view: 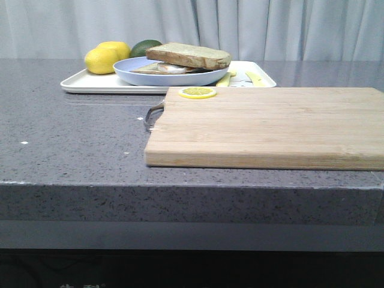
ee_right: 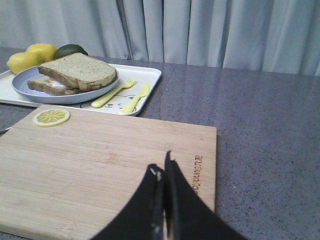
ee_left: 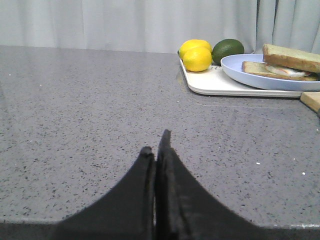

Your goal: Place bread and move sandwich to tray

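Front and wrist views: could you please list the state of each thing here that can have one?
bread: lying on top of the sandwich.
sandwich: on the plate, under the bread.
plate: resting on the tray.
tray: loaded, flat on the counter.
lemon slice: flat on the cutting board.
left gripper: shut, empty.
right gripper: shut, empty.

Thick speckled bread [view: 189, 56] tilted atop egg sandwich [view: 161, 68], apparently touching, on blue plate [view: 135, 74] in white tray [view: 90, 84].
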{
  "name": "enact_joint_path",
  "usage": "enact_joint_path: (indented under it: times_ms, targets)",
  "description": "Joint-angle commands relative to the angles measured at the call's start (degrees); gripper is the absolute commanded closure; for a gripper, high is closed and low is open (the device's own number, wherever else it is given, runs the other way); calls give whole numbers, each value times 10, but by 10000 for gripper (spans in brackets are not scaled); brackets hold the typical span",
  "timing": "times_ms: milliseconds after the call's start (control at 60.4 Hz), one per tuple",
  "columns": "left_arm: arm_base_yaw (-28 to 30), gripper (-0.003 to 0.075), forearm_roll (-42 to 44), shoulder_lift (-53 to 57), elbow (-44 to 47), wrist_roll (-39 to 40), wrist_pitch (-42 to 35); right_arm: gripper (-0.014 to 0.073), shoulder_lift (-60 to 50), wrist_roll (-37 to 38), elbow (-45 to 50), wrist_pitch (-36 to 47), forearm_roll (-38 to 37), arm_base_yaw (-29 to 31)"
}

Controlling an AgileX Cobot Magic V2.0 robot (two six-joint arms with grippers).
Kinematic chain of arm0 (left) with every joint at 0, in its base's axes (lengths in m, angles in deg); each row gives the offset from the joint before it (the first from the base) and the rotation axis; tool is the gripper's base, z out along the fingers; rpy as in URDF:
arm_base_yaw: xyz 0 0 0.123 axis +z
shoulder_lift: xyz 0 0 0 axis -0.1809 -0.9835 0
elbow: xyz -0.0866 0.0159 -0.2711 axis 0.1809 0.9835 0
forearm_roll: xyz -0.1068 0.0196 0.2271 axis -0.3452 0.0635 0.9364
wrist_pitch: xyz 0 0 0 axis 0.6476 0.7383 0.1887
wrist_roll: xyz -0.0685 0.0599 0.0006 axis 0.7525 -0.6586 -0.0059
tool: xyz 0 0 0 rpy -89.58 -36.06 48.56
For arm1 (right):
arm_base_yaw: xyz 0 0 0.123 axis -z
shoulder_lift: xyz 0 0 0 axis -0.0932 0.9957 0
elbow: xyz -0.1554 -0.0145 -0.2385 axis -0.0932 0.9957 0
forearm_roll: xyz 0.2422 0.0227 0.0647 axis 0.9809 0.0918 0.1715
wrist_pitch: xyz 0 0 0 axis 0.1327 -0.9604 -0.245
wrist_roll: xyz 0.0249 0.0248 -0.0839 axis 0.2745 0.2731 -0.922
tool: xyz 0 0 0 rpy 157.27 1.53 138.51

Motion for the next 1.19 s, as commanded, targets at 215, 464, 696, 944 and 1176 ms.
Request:
enact_joint_path:
  times_ms: [215,464,696,944,1176]
  targets:
    - [0,739,-7,13,7,5,-54,670,5,-2,-16,47,7,3]
    - [0,739,-7,13,7,5,-54,670,5,-2,-16,47,7,3]
    - [0,739,-7,13,7,5,-54,670,5,-2,-16,47,7,3]
    - [0,739,-7,13,7,5,-54,670,5,-2,-16,47,7,3]
    - [0,739,-7,13,7,5,-54,670,-2,73,-8,48,-105,0]
